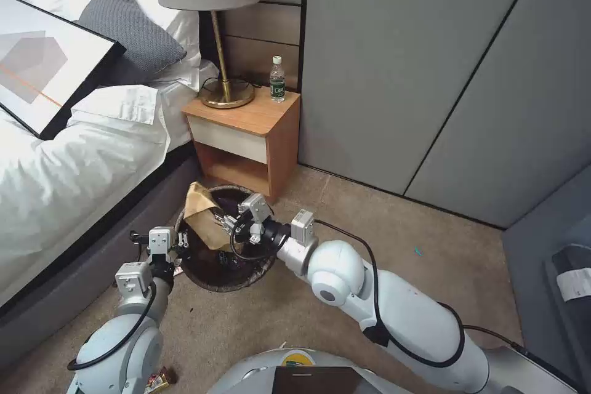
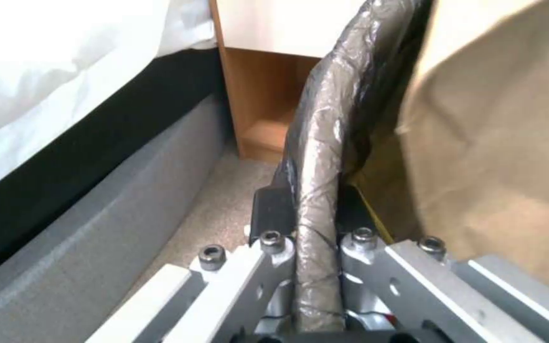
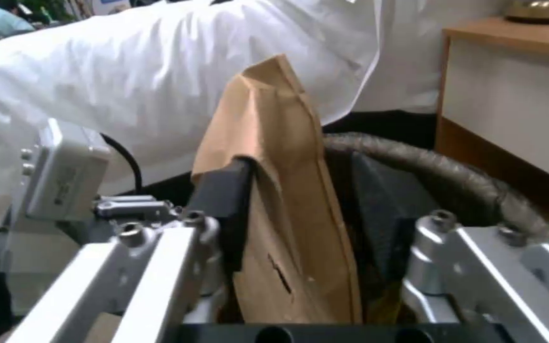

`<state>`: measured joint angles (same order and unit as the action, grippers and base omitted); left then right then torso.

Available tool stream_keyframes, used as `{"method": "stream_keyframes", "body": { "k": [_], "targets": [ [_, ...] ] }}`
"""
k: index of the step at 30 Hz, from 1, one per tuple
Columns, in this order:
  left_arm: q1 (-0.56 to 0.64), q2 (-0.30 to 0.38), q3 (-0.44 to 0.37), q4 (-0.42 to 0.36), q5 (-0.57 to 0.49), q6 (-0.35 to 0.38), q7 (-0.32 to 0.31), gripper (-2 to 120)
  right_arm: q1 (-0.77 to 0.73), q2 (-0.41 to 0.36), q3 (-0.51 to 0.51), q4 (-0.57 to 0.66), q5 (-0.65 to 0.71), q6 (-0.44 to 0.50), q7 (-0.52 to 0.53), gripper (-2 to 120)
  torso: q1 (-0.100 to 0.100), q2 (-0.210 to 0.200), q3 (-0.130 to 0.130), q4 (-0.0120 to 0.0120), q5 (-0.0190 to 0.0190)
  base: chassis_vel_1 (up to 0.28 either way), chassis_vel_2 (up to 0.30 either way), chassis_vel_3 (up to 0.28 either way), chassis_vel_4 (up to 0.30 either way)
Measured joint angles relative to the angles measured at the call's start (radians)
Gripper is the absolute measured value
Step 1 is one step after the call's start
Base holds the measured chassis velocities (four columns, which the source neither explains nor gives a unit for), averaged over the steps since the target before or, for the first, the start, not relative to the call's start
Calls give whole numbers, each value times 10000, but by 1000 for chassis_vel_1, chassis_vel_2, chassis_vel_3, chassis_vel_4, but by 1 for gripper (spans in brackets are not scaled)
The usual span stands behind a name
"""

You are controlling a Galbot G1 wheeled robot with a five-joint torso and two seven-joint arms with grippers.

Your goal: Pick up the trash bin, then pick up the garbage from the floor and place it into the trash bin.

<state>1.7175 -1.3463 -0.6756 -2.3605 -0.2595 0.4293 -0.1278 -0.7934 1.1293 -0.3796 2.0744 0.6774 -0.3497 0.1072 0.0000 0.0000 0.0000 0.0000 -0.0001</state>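
With the small round dark brown bin lined with a dark bag (image 1: 225, 258) held off the carpet beside the bed by the left gripper (image 1: 178, 240) clamped on its rim, the right gripper (image 1: 226, 221), fingers spread, lets the brown paper bag (image 1: 203, 212) stand in the bin; withdrawal comes next.

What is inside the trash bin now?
A brown paper bag stands in the trash bin, sticking up above the rim, between the right gripper's open fingers. The bag and gripper hide most of what lies below.

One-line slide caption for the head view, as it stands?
Left gripper clamps the trash bin rim while the right gripper, fingers open, has the brown paper bag between them over the bin.
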Motion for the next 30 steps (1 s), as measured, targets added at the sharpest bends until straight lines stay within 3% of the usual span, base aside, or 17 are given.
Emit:
{"method": "stream_keyframes", "body": {
  "k": [5, 7, 10, 15, 17, 30],
  "targets": [
    [-11, 18, -4, 0, -19, 0, 0, 0, 24, 126, -110, -140, -116, 29, 32, 58, 0, 0, 0, 1, 0, 0, 0, 0, 0],
    [-11, 20, -5, 2, -20, 0, 0, 0, 25, 127, -114, -142, -118, 30, 33, 59, 0, 0, 0, 1, 0, 0, 0, 0, 0],
    [-25, 33, -20, 40, -36, 0, 0, 0, 27, 150, -164, -163, -265, 60, 36, 77, 0, 0, 0, 1, 1, 0, 0, 0, 0],
    [-37, 35, -21, 59, -45, -1, 0, 0, 10, 145, -163, -163, -293, 73, 37, 86, 0, 0, 0, 0, 1, 0, 0, 0, 0],
    [-53, 37, -21, 85, -51, -5, 0, 0, -3, 132, -121, -162, -299, 82, 49, 97, 0, 0, 0, 0, 1, 0, 0, 0, 0],
    [-80, 52, 0, 122, -65, -10, 8, 0, -18, 89, 70, -163, -292, 87, 106, 100, 0, 0, 0, 0, 1, 0, 0, 0, 0]
  ]
}}
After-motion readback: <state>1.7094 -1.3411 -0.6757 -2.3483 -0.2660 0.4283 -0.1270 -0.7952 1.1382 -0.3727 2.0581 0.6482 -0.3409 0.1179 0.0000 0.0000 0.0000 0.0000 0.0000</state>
